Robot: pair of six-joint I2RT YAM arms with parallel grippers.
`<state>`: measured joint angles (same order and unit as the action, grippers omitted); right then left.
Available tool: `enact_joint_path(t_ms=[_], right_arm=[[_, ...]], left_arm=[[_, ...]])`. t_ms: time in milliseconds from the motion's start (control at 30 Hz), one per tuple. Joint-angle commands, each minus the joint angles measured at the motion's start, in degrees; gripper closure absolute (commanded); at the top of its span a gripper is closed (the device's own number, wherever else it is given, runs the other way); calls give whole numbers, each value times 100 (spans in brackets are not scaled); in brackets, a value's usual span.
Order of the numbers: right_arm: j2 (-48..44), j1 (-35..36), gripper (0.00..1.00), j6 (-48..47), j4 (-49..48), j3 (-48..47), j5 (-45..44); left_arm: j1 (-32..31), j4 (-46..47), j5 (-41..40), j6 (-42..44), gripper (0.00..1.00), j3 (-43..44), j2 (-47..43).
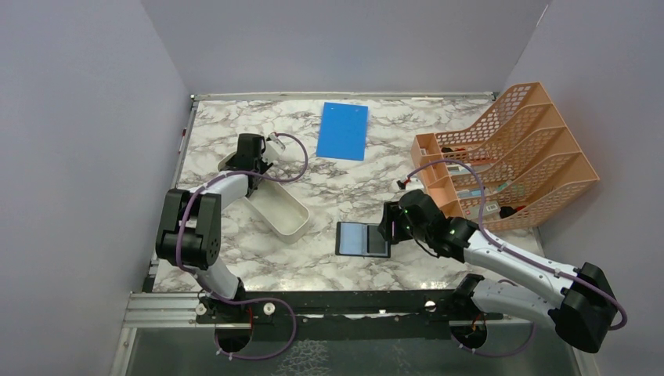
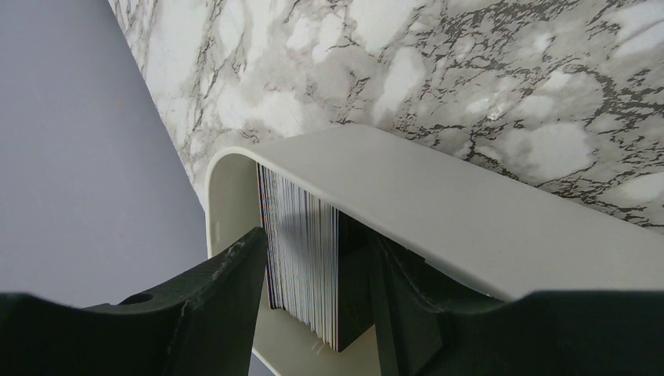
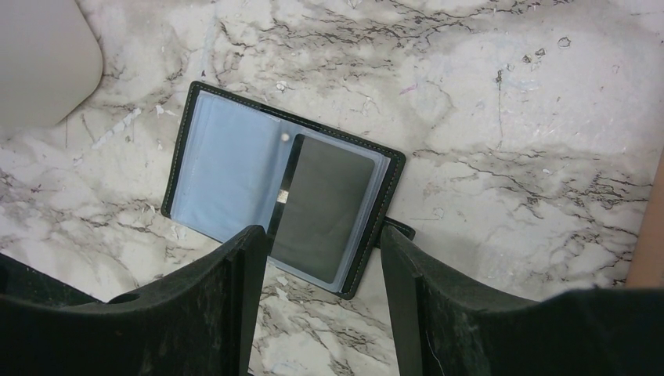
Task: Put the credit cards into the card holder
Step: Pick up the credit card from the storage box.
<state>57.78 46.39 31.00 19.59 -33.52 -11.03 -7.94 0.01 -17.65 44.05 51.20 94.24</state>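
Observation:
The credit cards (image 2: 301,251) stand on edge as a thick stack at one end of a white tray (image 2: 438,204), the last one dark. My left gripper (image 2: 317,243) reaches into that far end of the tray (image 1: 282,211), open, one finger on each side of the stack. The left gripper (image 1: 250,160) hides the cards in the top view. The card holder (image 3: 235,168) lies open on the marble, pale blue inside, with one dark card (image 3: 321,207) in its right pocket. My right gripper (image 3: 319,233) hovers open over the card holder's (image 1: 362,239) near right edge, holding nothing.
A large blue board (image 1: 343,130) lies flat at the back middle. An orange mesh rack (image 1: 517,157) with small items stands at the right, close behind the right gripper (image 1: 389,223). Grey walls close in the table on three sides.

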Motion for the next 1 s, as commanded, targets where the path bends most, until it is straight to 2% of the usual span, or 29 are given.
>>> enact_joint_path(t_ms=[0, 100, 333, 667, 867, 967], right_arm=[[-18, -23, 39, 19, -149, -146, -95], [-20, -17, 39, 22, -132, -155, -101], [-11, -22, 39, 28, -140, -157, -95], [66, -16, 39, 38, -211, -136, -53], [111, -21, 39, 37, -235, -133, -47], [122, -16, 39, 44, -246, -137, -38]], left_arm=[[30, 106, -73, 119, 47, 152, 182], [30, 114, -76, 137, 50, 171, 150], [32, -71, -116, 139, 70, 305, 64], [30, -216, -252, 244, 72, 524, 23], [30, -459, -112, 206, 84, 610, 90], [13, -716, -6, 167, 85, 725, 34]])
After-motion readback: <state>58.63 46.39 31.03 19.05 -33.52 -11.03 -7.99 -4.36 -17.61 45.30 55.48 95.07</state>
